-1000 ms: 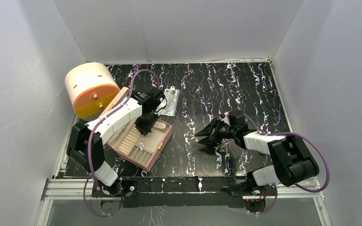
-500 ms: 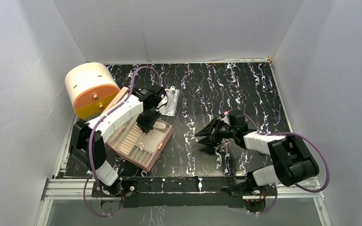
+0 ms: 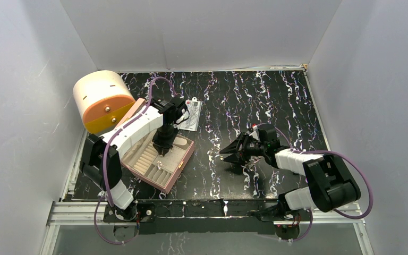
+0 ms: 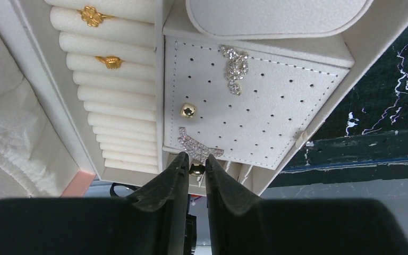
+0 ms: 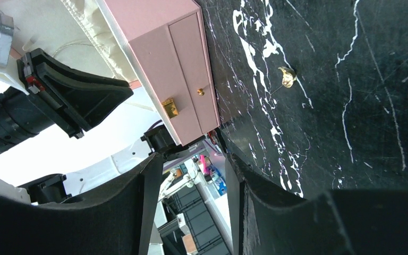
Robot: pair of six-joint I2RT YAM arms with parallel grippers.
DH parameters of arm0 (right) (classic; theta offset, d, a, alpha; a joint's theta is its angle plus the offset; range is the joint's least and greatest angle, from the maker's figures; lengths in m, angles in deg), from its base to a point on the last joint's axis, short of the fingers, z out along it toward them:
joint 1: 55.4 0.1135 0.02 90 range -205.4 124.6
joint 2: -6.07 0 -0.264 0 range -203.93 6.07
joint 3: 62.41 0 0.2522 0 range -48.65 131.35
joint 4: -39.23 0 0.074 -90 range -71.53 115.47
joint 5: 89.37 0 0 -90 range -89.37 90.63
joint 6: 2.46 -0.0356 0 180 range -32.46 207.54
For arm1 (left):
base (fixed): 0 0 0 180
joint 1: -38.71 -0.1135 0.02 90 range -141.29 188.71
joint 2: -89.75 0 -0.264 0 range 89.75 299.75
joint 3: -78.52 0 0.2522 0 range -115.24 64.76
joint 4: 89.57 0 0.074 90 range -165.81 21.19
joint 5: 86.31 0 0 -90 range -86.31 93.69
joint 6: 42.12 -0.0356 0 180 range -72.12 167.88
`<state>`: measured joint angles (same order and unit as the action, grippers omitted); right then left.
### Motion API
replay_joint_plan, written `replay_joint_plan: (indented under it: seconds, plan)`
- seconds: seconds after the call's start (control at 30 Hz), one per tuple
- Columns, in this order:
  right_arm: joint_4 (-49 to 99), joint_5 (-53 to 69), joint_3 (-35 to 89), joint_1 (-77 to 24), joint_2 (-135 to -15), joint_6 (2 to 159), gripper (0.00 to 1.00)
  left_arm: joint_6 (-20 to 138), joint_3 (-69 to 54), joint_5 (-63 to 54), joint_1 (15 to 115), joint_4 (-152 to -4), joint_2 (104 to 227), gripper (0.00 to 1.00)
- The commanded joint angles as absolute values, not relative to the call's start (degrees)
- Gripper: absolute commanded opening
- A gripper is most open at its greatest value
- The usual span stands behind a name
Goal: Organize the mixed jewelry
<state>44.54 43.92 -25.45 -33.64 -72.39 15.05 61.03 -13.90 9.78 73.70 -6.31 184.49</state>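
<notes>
Rings (image 4: 91,16) are sitting in the pink box (image 3: 183,166), your left claw (image 4: 196,156) is pinching a small stud (image 4: 196,170) over its panel (image 4: 276,106), and your open right claw (image 5: 191,151) is hovering near one gold piece (image 5: 287,77) lying on the tabletop (image 5: 361,106).

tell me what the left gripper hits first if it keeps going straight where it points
Most likely the perforated white panel inside the pink box, right by the sparkly bar-shaped piece. The left gripper points down at it with a small stud pinched between its tips; depth is hard to judge.
</notes>
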Motion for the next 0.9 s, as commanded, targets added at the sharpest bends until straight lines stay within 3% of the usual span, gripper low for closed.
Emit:
replay_joint_plan:
  seconds: [0.0, 0.87]
  plan:
    - [44.56, 44.67, -24.48, -33.88, -70.42, 16.16, 0.55, 63.85, -13.35, 9.32, 73.52, -5.0, 184.5, 0.16]
    - [43.51, 44.52, -24.31, -33.88, -70.31, 17.11, 0.55, 70.87, -10.48, 10.37, 71.67, -7.85, 184.17, 0.13]
